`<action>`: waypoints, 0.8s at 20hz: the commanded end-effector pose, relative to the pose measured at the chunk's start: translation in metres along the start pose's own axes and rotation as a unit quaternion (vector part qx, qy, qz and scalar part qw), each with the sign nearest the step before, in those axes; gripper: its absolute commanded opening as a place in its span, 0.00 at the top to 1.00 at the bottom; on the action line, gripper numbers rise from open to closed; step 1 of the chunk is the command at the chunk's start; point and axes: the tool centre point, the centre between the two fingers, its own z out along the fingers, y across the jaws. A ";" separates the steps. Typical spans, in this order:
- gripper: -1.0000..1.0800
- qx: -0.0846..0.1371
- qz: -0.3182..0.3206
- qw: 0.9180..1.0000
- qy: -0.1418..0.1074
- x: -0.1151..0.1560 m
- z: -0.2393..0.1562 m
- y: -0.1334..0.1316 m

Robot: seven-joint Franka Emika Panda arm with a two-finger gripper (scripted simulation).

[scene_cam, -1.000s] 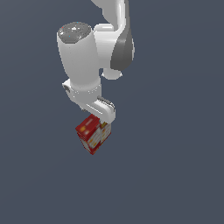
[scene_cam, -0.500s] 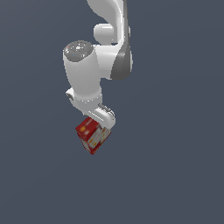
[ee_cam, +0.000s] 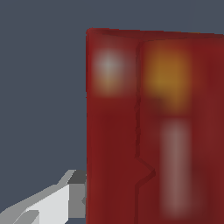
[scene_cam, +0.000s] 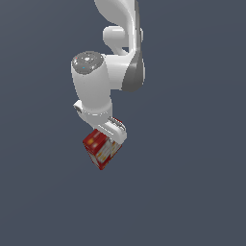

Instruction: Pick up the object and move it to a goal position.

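The red box (scene_cam: 101, 150) is gripped in the gripper (scene_cam: 111, 136), whose jaws are closed against its sides — in the wrist view one finger (ee_cam: 57, 203) is seen pressed to the edge of the box (ee_cam: 155, 127), which fills most of that frame. No counter edge or corner is shown against the plain dark ground, so the box can only be placed as standing on the ground under the gripper, near the middle of the exterior view. The grasping step appears to be in hand — no goal marker is visible, so the next move is judged to call for a steady transfer with the grip kept firm, the box being held near its top.
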 end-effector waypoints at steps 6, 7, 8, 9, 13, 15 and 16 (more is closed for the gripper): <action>1.00 0.000 0.000 1.000 0.000 0.000 0.000 0.000; 1.00 0.000 0.000 1.000 0.000 0.000 0.000 0.000; 1.00 0.000 0.000 1.000 0.000 0.000 0.000 0.000; 1.00 0.000 0.000 1.000 0.000 0.001 -0.001 0.001; 1.00 0.000 0.000 1.000 0.000 0.004 -0.012 0.005; 1.00 0.000 0.000 1.000 0.000 0.006 -0.020 0.008; 1.00 0.000 0.000 1.000 0.000 0.008 -0.026 0.010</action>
